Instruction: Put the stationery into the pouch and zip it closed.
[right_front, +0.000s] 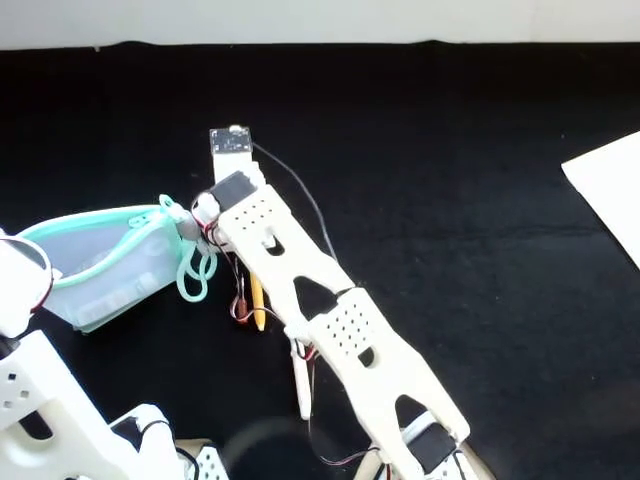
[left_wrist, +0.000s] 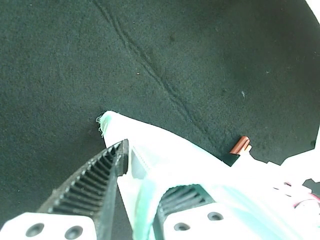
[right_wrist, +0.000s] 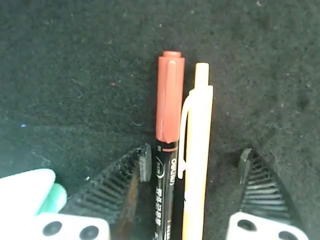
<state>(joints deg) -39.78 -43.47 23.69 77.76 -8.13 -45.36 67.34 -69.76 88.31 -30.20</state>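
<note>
The translucent pouch (right_front: 105, 265) with a teal zipper edge and teal loop (right_front: 195, 275) lies at the left of the black table. My left gripper (left_wrist: 142, 175) is shut on the pouch's edge (left_wrist: 165, 160); that arm (right_front: 20, 290) stands at the left border. A black marker with a red cap (right_wrist: 167, 115) and a cream-yellow pen (right_wrist: 197, 150) lie side by side between the fingers (right_wrist: 127, 175) of my open right gripper (right_wrist: 192, 165), which touches neither. From above, the yellow pen (right_front: 258, 300) lies beneath the right arm (right_front: 260, 225), just right of the pouch.
A white pen-like stick (right_front: 300, 380) lies under the right arm nearer the front. A white sheet (right_front: 610, 190) lies at the right edge. The red marker cap (left_wrist: 242, 145) shows beyond the pouch in the left wrist view. Black cloth covers the table.
</note>
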